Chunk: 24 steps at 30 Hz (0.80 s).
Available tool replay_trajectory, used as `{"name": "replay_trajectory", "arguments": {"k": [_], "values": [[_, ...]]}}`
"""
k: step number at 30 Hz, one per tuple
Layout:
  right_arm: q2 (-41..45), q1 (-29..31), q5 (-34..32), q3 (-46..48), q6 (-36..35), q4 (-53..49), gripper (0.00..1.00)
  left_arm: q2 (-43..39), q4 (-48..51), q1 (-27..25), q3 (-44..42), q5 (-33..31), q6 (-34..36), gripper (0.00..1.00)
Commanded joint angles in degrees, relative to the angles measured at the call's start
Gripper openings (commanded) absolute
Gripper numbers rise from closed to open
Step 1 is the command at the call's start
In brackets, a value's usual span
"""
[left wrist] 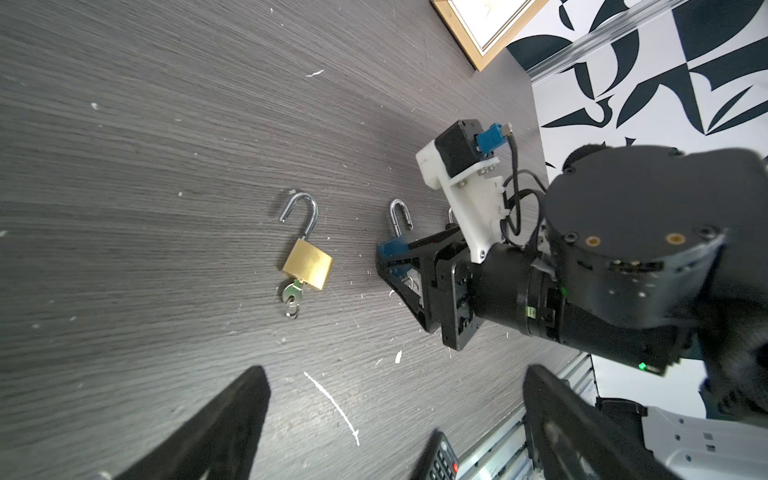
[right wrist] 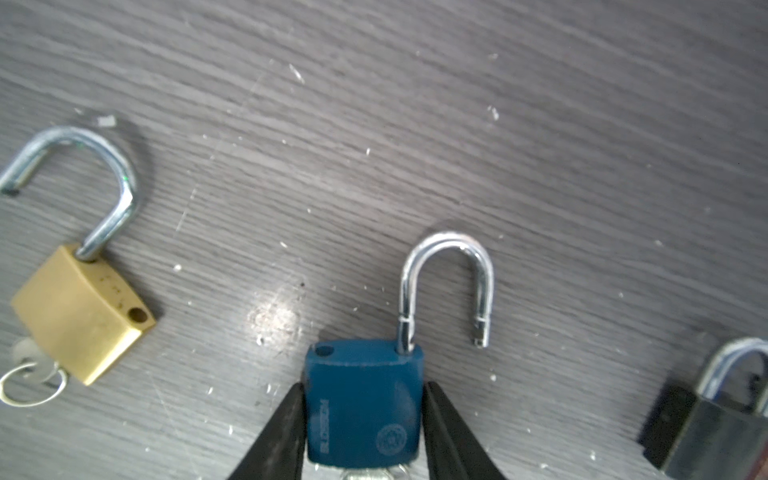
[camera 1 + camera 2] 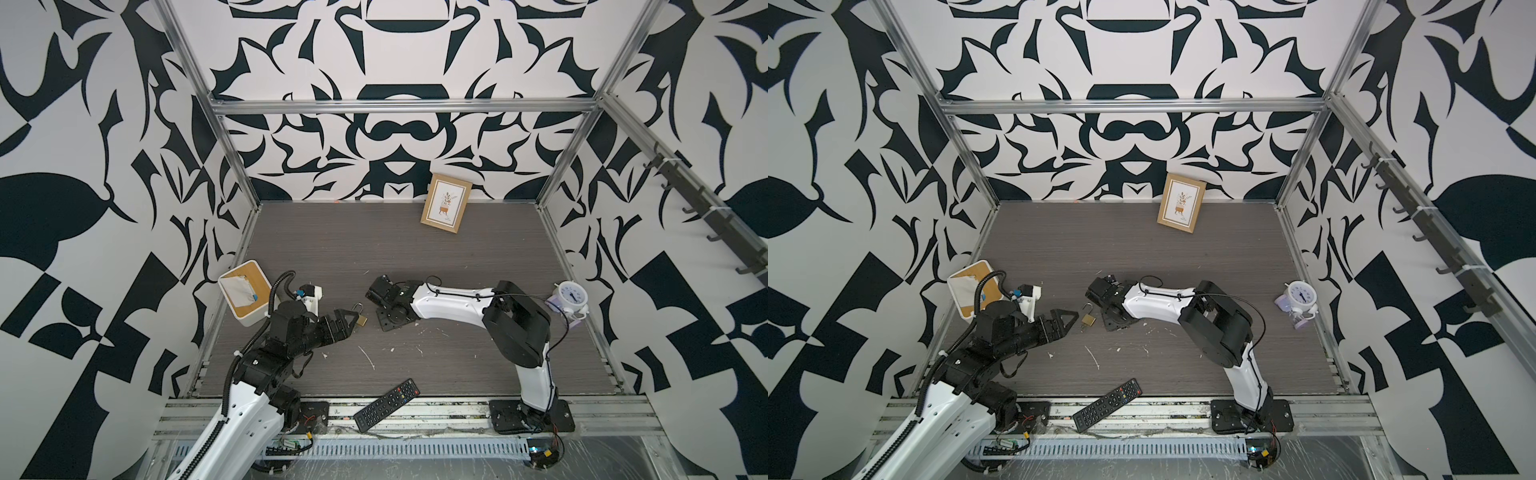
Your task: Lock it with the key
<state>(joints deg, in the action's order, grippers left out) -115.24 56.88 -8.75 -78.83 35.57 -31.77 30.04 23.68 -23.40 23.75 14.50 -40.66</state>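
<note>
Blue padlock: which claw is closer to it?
Right. The right gripper has its fingers against both sides of the blue padlock. The left gripper hangs open farther off, with the brass padlock lying between it and the blue one.

Table matt grey woodgrain, scuffed; brass padlock dull gold metal; blue padlock painted, shackle glossy chrome.

On my table: three padlocks, namely brass padlock, blue padlock, grey padlock; one remote control, one picture frame, one clock, one tissue box.
</note>
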Motion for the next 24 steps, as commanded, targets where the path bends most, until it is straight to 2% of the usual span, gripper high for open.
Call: {"name": "replay_trajectory", "arguments": {"k": [1, 7, 9, 12, 13, 14, 18, 22, 24], "values": [[-2.17, 0.25, -0.89, -0.54, 0.02, -3.55, 0.46, -0.69, 1.15, 0.26, -0.39, -0.24, 0.72, 0.99], [-2.47, 0.29, -0.93, -0.45, 0.20, -3.12, 0.41, -1.08, 1.73, 0.44, -0.24, -0.12, 1.15, 0.99], [-2.04, 0.25, -0.96, -0.55, 0.15, -3.13, 0.33, -0.95, 1.74, 0.39, -0.10, -0.06, 1.36, 0.99], [-1.02, 0.29, -1.77, -0.55, -0.61, -3.74, 0.13, -0.70, 1.59, 0.47, 0.03, 0.00, 1.38, 0.99], [-0.59, 0.28, -1.71, -0.54, -0.85, -4.10, 0.01, -0.45, 1.35, 0.50, 0.07, 0.18, 1.38, 0.99], [-0.07, 0.22, -3.93, -0.45, -1.05, -4.30, 0.00, -0.18, 1.05, 0.51, 0.17, 0.52, 1.59, 1.00], [2.28, -0.02, -3.79, 0.19, -4.55, -4.49, 0.00, 1.82, 0.42, 0.52, 1.14, 0.88, 2.90, 1.00], [5.88, -0.66, -3.66, -1.07, -13.63, -8.62, 0.00, 4.47, -0.21, 0.49, 2.92, 1.54, 3.88, 0.99], [9.23, -1.28, -0.08, -0.06, -18.78, -9.60, 0.00, 5.76, -0.19, 0.48, 3.72, 1.69, 4.32, 0.99]]}}
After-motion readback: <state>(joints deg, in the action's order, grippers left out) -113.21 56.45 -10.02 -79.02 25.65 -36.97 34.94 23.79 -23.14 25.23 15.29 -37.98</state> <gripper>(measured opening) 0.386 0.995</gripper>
